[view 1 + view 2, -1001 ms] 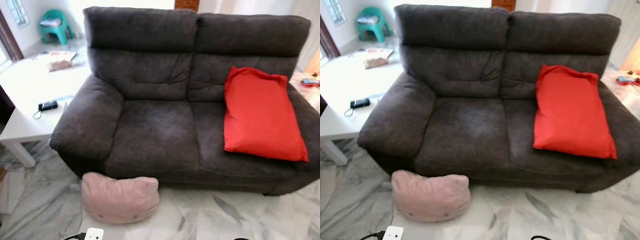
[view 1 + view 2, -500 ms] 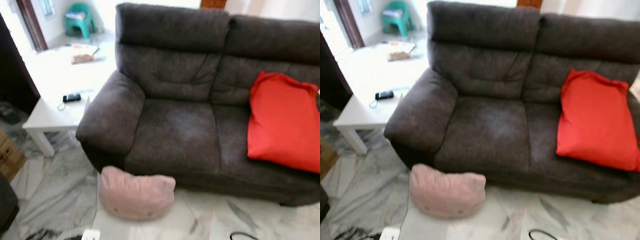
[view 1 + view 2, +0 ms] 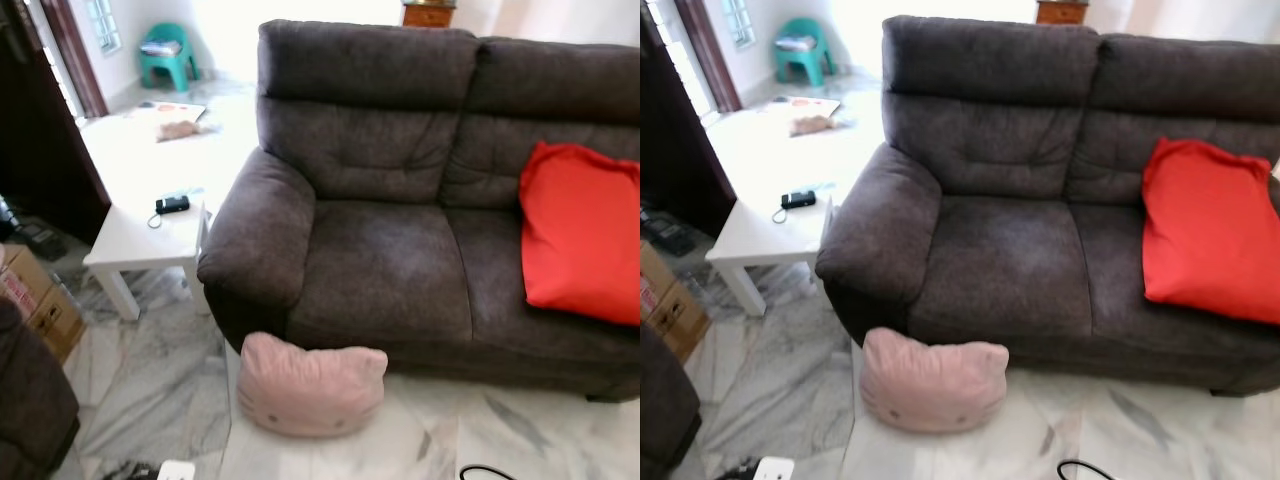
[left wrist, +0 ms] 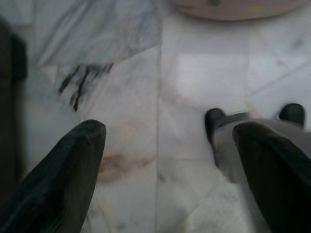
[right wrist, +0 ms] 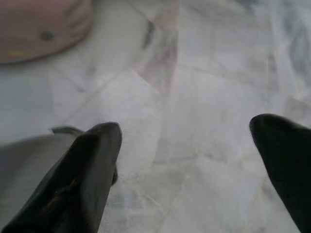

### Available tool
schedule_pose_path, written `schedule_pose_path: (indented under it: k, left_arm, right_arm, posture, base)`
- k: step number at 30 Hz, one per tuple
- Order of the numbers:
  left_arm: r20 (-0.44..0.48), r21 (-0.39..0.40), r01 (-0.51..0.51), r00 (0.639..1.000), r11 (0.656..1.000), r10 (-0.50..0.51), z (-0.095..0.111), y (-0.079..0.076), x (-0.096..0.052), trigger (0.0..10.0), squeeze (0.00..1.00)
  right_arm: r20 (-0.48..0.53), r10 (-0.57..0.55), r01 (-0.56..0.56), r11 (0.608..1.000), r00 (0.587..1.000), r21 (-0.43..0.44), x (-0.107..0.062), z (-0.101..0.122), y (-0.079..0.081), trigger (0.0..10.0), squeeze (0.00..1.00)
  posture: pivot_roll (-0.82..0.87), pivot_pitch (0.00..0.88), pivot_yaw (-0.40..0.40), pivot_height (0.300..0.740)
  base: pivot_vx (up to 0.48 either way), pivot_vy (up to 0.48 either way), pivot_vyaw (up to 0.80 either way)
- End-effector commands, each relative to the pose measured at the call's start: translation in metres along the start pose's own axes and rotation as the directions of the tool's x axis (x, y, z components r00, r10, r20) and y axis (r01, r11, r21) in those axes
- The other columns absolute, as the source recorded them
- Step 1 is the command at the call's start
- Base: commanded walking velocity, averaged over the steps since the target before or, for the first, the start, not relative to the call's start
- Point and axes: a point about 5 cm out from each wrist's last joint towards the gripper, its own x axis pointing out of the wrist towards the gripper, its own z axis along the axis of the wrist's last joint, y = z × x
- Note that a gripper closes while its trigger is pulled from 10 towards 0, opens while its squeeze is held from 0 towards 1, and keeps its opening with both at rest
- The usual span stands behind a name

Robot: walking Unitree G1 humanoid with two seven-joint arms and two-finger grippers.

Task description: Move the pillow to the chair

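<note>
A pink cat-face pillow lies on the marble floor against the front of the dark grey sofa. A red pillow leans on the sofa's right seat. A small green chair stands far back at the left. My left gripper hangs open above the floor, the pink pillow's edge beyond its fingers. My right gripper is also open over the floor, with the pink pillow off past its fingers.
A white low table with a black device stands left of the sofa. Cardboard boxes and a dark seat edge sit at the left. A white plug-like part and a black cable are on my own body.
The camera has swung left: sofa and pillows shifted right in view, and the boxes and dark doorway came into sight. The pillows themselves have not moved.
</note>
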Motion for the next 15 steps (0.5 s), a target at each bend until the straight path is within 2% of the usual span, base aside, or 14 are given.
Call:
schedule_pose_path:
  k: [1, 3, 15]
  left_arm:
    - [-0.021, 0.009, -0.022, 1.0, 1.0, 0.023, -0.0064, 0.0087, -0.0019, 10.0, 0.0]
    - [-0.02, 0.01, -0.022, 1.0, 1.0, 0.022, -0.0062, 0.0084, -0.0019, 10.0, 0.0]
    - [0.023, -0.01, 0.0, 1.0, 1.0, 0.0, -0.0003, 0.0047, -0.0011, 10.0, 0.0]
  right_arm:
    - [0.015, 0.015, -0.016, 1.0, 1.0, 0.011, 0.0012, 0.0036, 0.0068, 10.0, 0.0]
    - [0.015, 0.016, -0.016, 1.0, 1.0, 0.009, 0.0012, 0.0035, 0.0067, 10.0, 0.0]
    - [0.02, 0.019, -0.019, 1.0, 1.0, 0.016, 0.0012, 0.004, 0.0072, 10.0, 0.0]
  posture:
    - [-0.02, 0.073, -0.014, 0.74]
    - [-0.02, 0.072, -0.015, 0.74]
    - [-0.02, 0.078, -0.016, 0.74]
  base:
    - [0.0, 0.398, 0.0]
    - [0.0, 0.304, 0.0]
    - [0.0, 0.0, 0.0]
